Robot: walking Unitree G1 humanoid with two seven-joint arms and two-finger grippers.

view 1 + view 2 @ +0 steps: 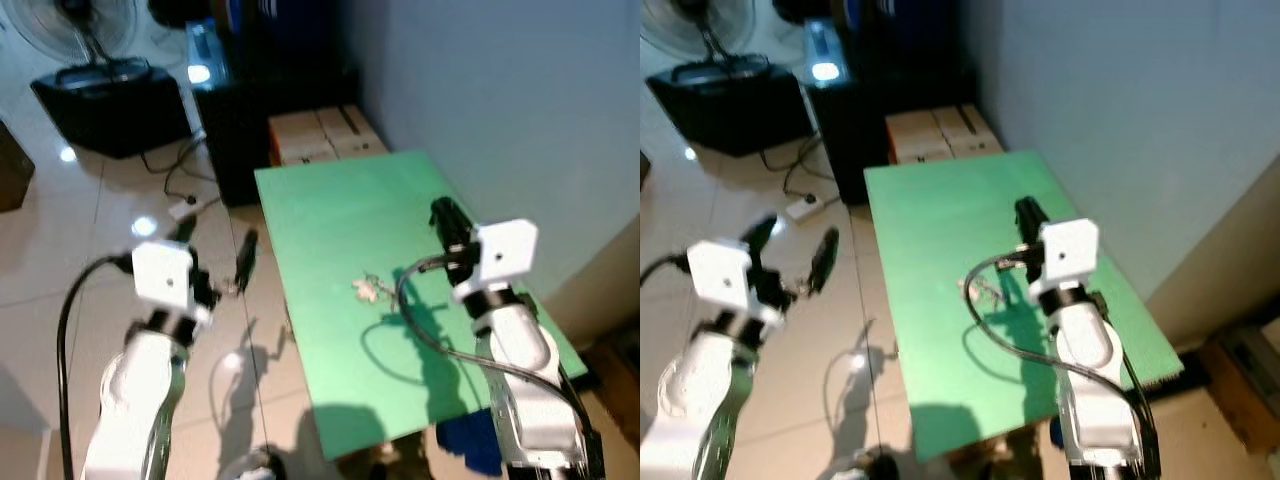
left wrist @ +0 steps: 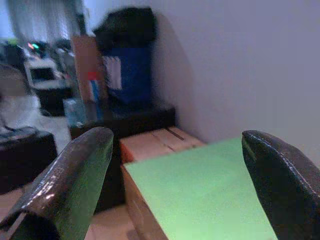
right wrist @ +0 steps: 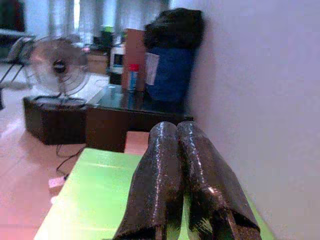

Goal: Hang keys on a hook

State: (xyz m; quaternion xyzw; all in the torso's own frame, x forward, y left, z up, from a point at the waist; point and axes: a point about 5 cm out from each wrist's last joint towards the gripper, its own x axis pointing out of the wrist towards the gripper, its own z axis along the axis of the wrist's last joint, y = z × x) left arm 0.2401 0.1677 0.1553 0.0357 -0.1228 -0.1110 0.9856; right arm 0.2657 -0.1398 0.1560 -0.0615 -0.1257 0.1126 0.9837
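A small bunch of keys (image 1: 365, 290) lies on the green table (image 1: 330, 200) near its middle. My right gripper (image 1: 441, 213) hovers over the table just right of the keys and slightly beyond them, apart from them. Its two black fingers (image 3: 172, 150) are pressed together with nothing between them, pointing along the table toward the far end. My left gripper (image 1: 213, 246) is open over the tiled floor, left of the table's left edge, its fingers (image 2: 75, 175) spread wide and empty.
A plain wall (image 1: 500, 90) runs along the table's right side. Cardboard boxes (image 1: 325, 135) stand at the table's far end beside a dark cabinet (image 1: 228, 120). A fan (image 1: 80, 25), a black box (image 1: 110, 100) and a power strip (image 1: 185, 207) with cables occupy the floor at the left.
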